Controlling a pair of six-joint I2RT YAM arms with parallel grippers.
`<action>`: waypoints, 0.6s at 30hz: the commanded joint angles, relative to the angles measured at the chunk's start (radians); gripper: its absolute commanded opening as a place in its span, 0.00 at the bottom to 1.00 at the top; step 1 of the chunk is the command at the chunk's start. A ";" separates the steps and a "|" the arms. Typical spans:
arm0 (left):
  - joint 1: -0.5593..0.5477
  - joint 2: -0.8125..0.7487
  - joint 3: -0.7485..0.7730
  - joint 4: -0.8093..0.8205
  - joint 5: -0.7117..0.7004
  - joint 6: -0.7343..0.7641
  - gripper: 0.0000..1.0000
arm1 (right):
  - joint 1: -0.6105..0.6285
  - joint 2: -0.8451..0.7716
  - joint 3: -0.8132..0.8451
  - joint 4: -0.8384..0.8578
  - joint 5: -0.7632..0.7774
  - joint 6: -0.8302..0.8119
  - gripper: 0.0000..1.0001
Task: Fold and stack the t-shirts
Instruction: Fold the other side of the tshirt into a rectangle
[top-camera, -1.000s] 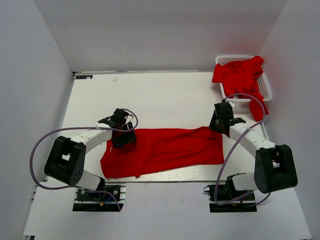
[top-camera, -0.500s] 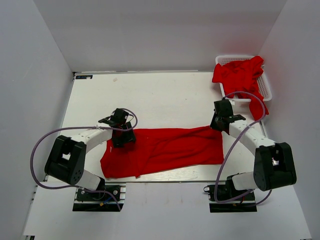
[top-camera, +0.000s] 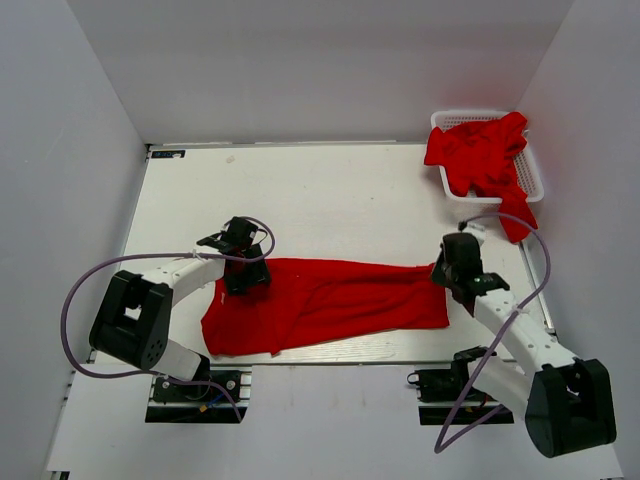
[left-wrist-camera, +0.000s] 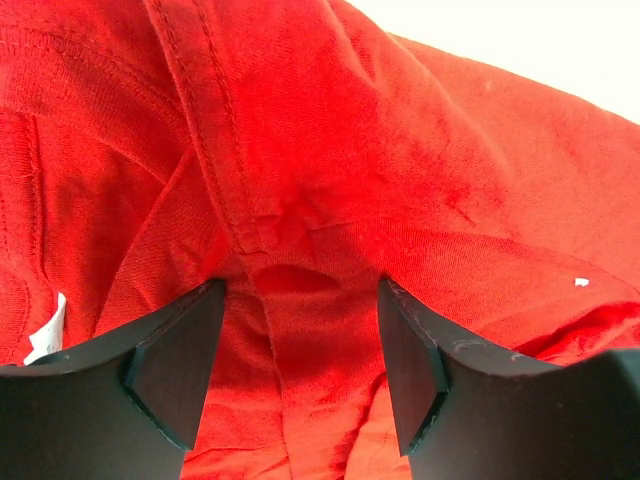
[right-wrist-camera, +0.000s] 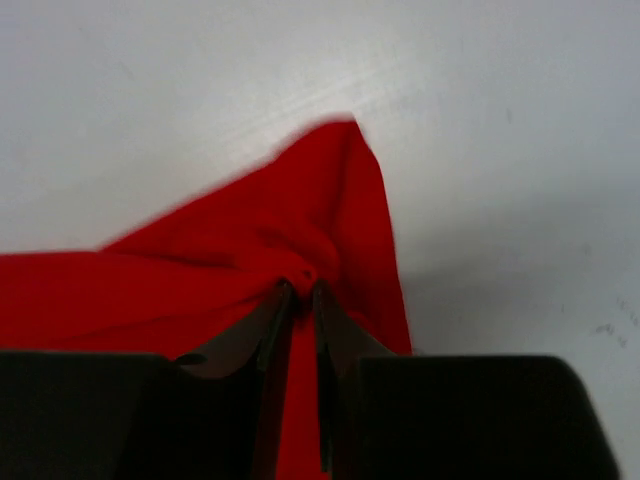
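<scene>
Soft, light, limp: a shirt (top-camera: 325, 300) spread rumpled along the near side of the table (top-camera: 330, 190). Likely sags and slips wherever unsupported, so best taken by two corners or a hem, with the cloth taut between. Pinched at its far right corner by the right gripper (right-wrist-camera: 298, 300), fingers nearly pressed together on a fold. Straddled at the left end, over a seam, by the left gripper (left-wrist-camera: 300, 330), fingers spread; contact impossible to tell. More shirts (top-camera: 480, 150) heaped in the basket (top-camera: 455, 116), far right.
</scene>
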 joint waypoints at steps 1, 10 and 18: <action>0.006 0.035 -0.044 -0.024 -0.043 0.000 0.73 | -0.002 -0.022 -0.096 -0.073 -0.033 0.101 0.20; 0.006 -0.020 -0.014 -0.095 -0.061 0.000 0.73 | -0.002 -0.112 -0.006 -0.221 0.016 0.113 0.90; -0.005 -0.067 0.159 -0.190 -0.096 0.065 0.73 | -0.001 -0.013 0.133 -0.167 -0.079 -0.038 0.84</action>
